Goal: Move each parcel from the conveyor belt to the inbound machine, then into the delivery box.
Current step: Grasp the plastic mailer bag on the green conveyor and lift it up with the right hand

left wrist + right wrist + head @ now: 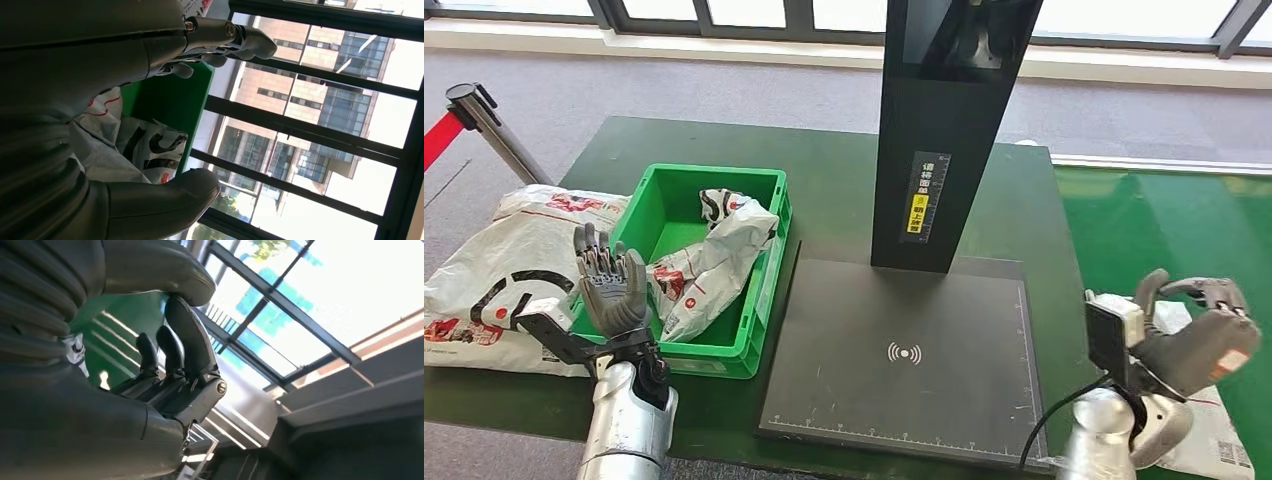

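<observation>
A white parcel (712,262) with red and black print lies crumpled in the green delivery box (765,281); the left wrist view shows the parcel (142,146) and the box (176,97) too. My left hand (610,285) is raised in front of the box's near left corner, fingers (227,36) straight and apart, holding nothing. At the right, my right hand (1196,338) hovers over another white parcel (1217,438) lying on the green conveyor belt (1154,215). Its fingers (172,352) are curled in towards the thumb with nothing between them.
The black inbound machine (904,355), a flat scan plate with a tall black tower behind, stands between box and belt. A large white parcel (494,265) lies on the dark green table left of the box. A barrier post (494,128) stands at the back left.
</observation>
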